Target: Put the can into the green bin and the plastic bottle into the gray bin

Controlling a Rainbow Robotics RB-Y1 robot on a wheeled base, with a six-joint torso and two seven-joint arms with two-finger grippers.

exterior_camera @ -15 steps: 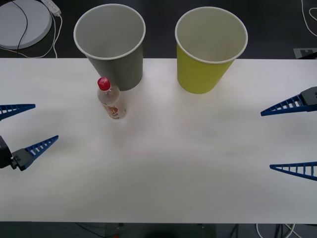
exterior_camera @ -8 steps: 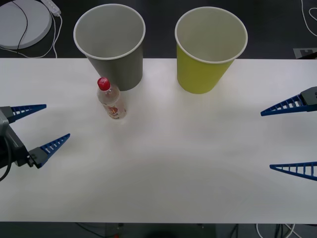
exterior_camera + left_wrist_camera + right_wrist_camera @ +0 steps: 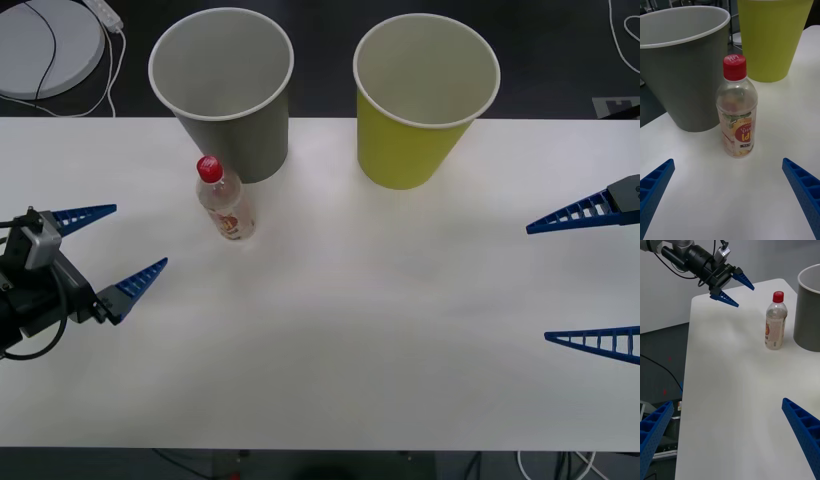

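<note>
Left gripper [image 3: 126, 246] hangs over the white table [image 3: 380, 330] with fingers spread wide, empty, near the plastic bottle [image 3: 224, 200]. Bottle stands upright just in front of the gray bin [image 3: 230, 90]; green bin [image 3: 420, 100] beside it. Right gripper [image 3: 575, 280] open wide at the table's right edge.

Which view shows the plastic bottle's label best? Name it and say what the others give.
The left wrist view: the plastic bottle stands close and centred, its red-and-white label facing the camera. The front view shows it small from above, beside the gray bin. The right wrist view shows it farther off, label at an angle.
</note>
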